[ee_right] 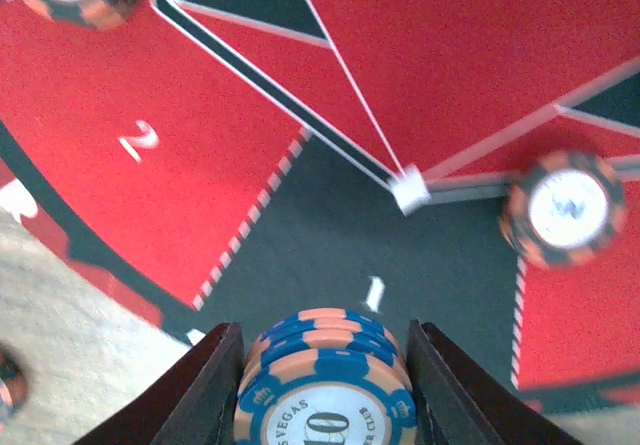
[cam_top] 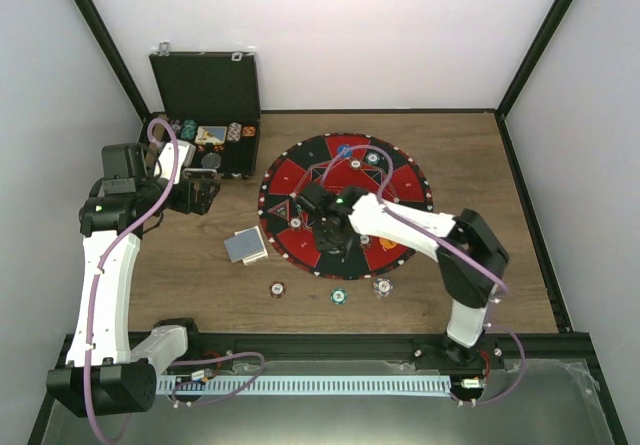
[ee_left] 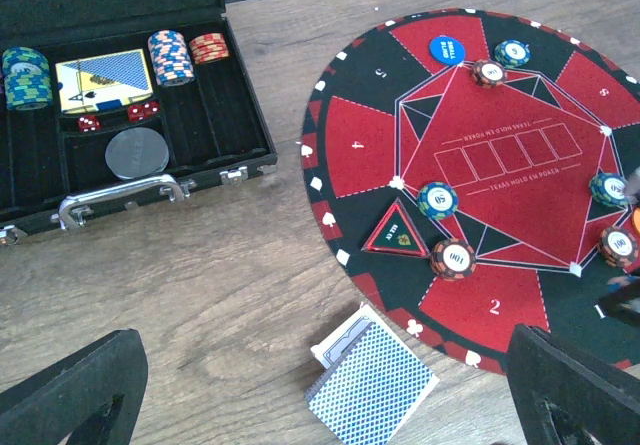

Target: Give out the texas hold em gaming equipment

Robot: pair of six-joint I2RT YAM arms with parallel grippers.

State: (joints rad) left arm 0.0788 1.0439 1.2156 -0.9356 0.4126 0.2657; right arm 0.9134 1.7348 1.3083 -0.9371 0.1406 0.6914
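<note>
Here the right claw [cam_top: 328,233] is clenched on a short stack of chips [ee_right: 322,365], poised above the round mat [cam_top: 292,177] toward its 6 o'clock, over the black wedge marked 1. To do this well, we judge, we should sink straight down until the bottom chip sits flat, release only then, and rise vertically. We also steer clear of the lone chip [ee_right: 567,208] at 2 o'clock in the wrist view.

The chips are hard discs with striped orange-and-blue edges and slick printed faces, so a tilted stack would likely shear. The mat looks like soft felt, which should hold them.

The left claw [cam_top: 195,197] hangs released near the black case [cam_top: 205,85] at the mat's 10 o'clock. The deck of cards [cam_top: 245,246], thin and checker-backed, lies on the wooden table [cam_top: 480,165] at 8 o'clock.
</note>
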